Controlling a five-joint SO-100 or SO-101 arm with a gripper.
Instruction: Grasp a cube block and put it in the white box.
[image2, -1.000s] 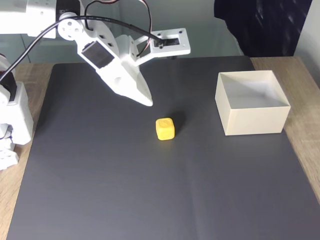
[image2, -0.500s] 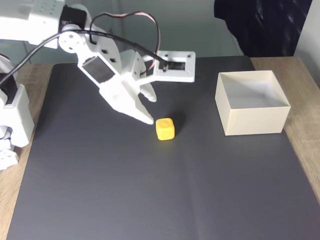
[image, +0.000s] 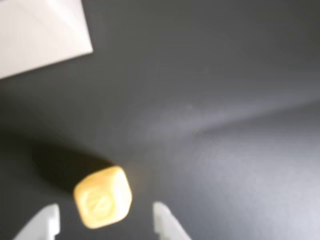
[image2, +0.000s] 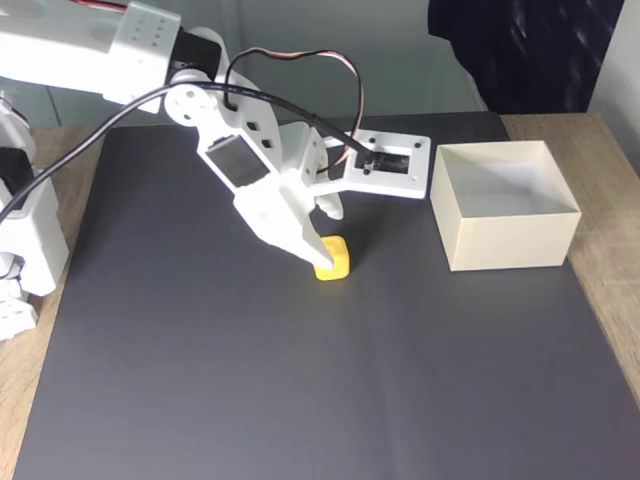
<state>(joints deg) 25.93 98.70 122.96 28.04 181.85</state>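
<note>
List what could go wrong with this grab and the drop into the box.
1. In the wrist view the yellow cube sits about midway between the open fingers, but closing may still push or turn it on the smooth dark mat instead of pinching it squarely.
2. Its rounded edges may let it slip out during the lift.
3. The white box has thin upright walls; carried low, the cube could clip the near wall and shove the box.
</note>
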